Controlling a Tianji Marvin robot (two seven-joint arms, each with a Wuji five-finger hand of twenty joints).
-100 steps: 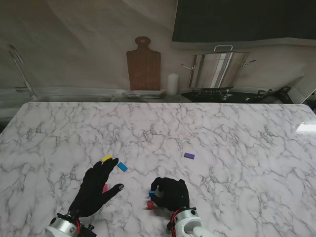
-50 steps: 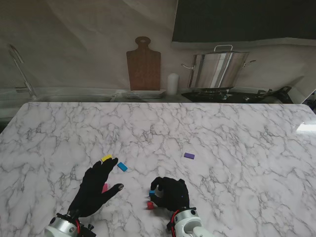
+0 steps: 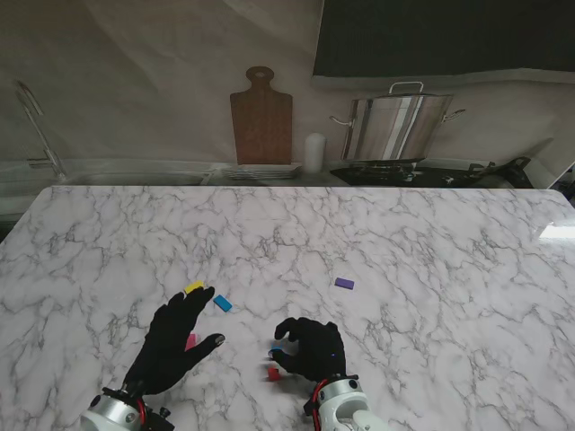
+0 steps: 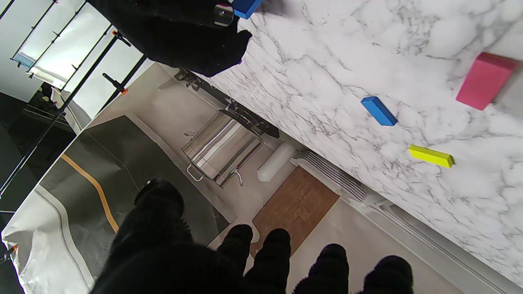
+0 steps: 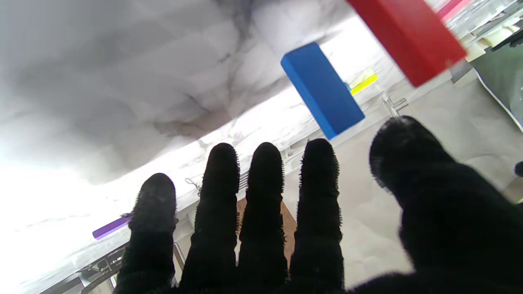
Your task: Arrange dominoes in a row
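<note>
Right hand (image 3: 310, 348), fingers spread and holding nothing, hovers over the blue domino (image 5: 321, 90) near the tabletop's near edge; leave it standing.

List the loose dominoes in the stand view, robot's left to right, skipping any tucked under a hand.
Yellow domino → light blue domino → red domino → purple domino. The pink one beside the left hand and the blue one at the right hand are partly hidden, so left out.
</note>
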